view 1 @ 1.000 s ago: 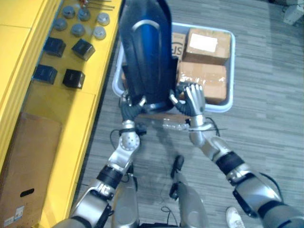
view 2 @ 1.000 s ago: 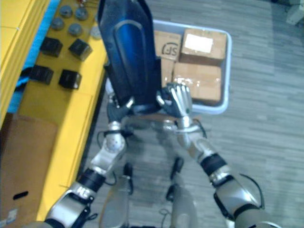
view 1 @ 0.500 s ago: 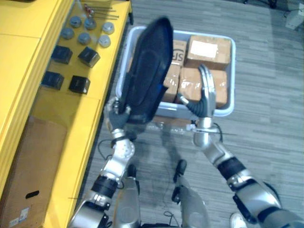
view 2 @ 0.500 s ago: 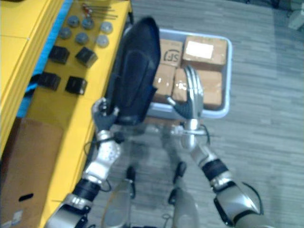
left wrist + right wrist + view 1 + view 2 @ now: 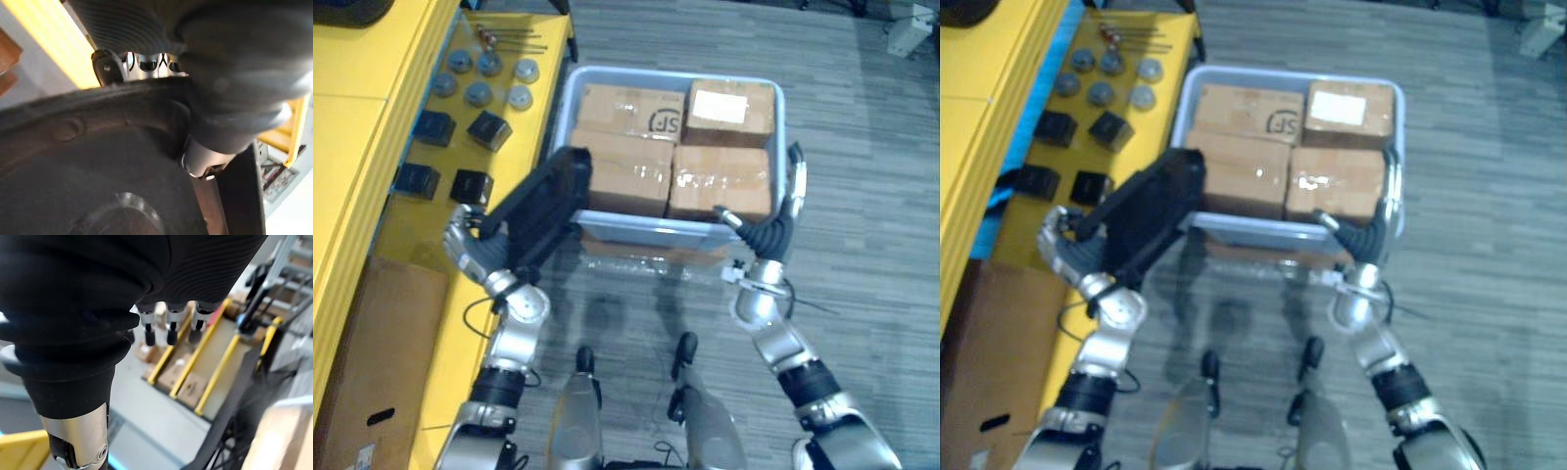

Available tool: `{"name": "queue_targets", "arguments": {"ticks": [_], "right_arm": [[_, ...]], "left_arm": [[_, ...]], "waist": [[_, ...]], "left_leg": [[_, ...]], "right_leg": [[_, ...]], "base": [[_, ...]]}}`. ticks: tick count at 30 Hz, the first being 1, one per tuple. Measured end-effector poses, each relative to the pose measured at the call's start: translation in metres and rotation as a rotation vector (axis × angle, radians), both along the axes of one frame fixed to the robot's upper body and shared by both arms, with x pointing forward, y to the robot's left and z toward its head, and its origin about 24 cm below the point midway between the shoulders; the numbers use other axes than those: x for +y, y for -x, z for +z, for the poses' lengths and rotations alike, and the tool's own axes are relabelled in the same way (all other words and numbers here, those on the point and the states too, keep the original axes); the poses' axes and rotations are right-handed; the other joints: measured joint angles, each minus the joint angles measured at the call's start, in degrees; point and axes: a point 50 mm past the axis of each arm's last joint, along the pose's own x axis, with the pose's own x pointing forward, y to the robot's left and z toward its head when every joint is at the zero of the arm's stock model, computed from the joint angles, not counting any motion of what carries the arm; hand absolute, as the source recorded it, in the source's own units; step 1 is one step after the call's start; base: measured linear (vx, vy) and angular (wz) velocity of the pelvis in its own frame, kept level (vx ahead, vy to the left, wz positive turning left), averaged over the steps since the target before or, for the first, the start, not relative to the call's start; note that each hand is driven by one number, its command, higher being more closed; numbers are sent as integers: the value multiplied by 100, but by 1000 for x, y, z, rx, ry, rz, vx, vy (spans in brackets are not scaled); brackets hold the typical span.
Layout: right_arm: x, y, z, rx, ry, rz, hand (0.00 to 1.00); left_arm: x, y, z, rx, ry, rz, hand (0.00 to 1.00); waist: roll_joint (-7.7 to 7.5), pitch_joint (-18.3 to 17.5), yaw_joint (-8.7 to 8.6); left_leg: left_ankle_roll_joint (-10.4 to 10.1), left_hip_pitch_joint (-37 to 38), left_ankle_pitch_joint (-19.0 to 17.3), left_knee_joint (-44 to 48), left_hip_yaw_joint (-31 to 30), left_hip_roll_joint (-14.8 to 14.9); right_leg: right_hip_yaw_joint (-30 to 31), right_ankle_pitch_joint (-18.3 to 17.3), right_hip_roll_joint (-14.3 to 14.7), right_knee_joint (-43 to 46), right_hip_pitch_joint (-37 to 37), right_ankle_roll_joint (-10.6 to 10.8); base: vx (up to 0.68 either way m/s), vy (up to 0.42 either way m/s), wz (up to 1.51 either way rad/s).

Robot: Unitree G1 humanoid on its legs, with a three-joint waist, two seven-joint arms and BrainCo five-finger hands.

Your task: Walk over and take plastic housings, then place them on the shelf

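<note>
A large black plastic housing (image 5: 543, 206) is held tilted, its long body stretching from the yellow shelf's edge toward the grey bin. My left hand (image 5: 470, 250) is shut on its lower end, beside the yellow shelf (image 5: 372, 108). In the left wrist view the housing's dark inside (image 5: 98, 171) lies right against the hand. My right hand (image 5: 771, 235) stands apart from the housing at the bin's front right corner, fingers straight up and open, holding nothing. Its fingers (image 5: 168, 333) hang free in the right wrist view.
A grey bin (image 5: 646, 233) with several taped cardboard boxes (image 5: 626, 171) stands on the floor ahead. On the shelf lie small black blocks (image 5: 489, 101) and grey round parts (image 5: 478, 93). A flat cardboard box (image 5: 362, 362) lies on the shelf's near end.
The housing has swung down and left, from upright before the bin toward the yellow shelf. My right hand has let go of it and moved right; the left hand keeps its hold.
</note>
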Motion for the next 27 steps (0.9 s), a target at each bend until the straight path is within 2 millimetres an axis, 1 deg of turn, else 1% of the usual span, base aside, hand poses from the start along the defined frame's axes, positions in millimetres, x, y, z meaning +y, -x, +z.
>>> {"name": "queue_targets", "arguments": {"ticks": [4, 7, 10, 11, 12, 15, 18, 19, 21, 23, 26, 27], "right_arm": [[-7, 4, -3, 3, -13, -22, 0], [-12, 9, -3, -13, -27, -30, 0], [-14, 11, -5, -7, -31, -39, 0], [-13, 12, -7, 0, -39, -38, 0], [-11, 12, -8, 2, -46, -37, 0], [-9, 13, -12, 13, -77, -38, 0], [-13, 14, -13, 22, -87, -51, 0], [-13, 14, -14, 25, -86, -50, 0], [-12, 15, -16, 41, -82, -35, 0], [-9, 17, -19, 57, -90, -24, 0], [-9, 22, -22, 62, -105, -22, 0], [-11, 24, -25, 75, -110, -33, 0]], "left_arm": [[-1, 0, 4, -48, 4, -23, 100], [-5, 0, 6, -95, 25, -57, 100], [-10, 2, 7, -187, 151, -123, 100], [-13, 3, 9, -236, 213, -157, 100], [-14, 4, 10, -261, 242, -171, 100], [-15, 6, 15, -373, 416, -282, 100], [-13, 6, 15, -435, 536, -357, 100], [-13, 6, 14, -440, 555, -365, 100], [-15, 7, 10, -477, 661, -395, 100], [-16, 7, 8, -509, 720, -400, 100], [-13, 12, 11, -577, 755, -392, 100], [-11, 15, 12, -612, 769, -375, 100]], "waist": [[-14, -8, -52], [-15, -8, -55], [-22, -12, -53], [-56, -33, -53], [-76, -45, -52], [-165, -126, -55], [-181, -145, -57], [-183, -167, -60], [-182, -252, -61], [-200, -320, -62], [-207, -337, -64], [-205, -372, -67]], "left_leg": [[1, 79, 1, -79, 73, -8], [1, 95, 1, -97, 88, -6], [3, 175, 2, -123, 111, -21], [3, 202, 3, -159, 112, -27], [5, 221, 7, -181, 117, -30], [8, 258, 9, -205, 126, -43], [24, 358, 20, -251, 120, -77], [31, 389, 25, -277, 122, -86], [35, 448, 23, -305, 108, -110], [41, 461, 19, -326, 108, -123], [54, 475, 31, -379, 83, -151], [59, 472, 35, -387, 84, -161]], "right_leg": [[90, 1, 1, -11, -9, 2], [98, 2, 6, -22, -7, 2], [113, 2, -5, -26, 49, 3], [112, 2, -8, -39, 67, 3], [114, 2, -9, -40, 71, 3], [118, 0, -20, -41, 94, 5], [112, -14, -52, -42, 192, 24], [111, -21, -63, -42, 213, 33], [100, -54, -90, -43, 268, 77], [98, -64, -106, -44, 274, 89], [78, -69, -135, -44, 274, 96], [63, -76, -159, -44, 275, 105]], "base": [[10, 61, -10], [9, 54, -2], [10, 58, -2], [5, 57, 0], [3, 52, -1], [-1, 57, 0], [-2, 50, 3], [0, 53, 4], [4, 48, 5], [3, 41, 2], [9, 37, 4], [18, 48, 5]]}}
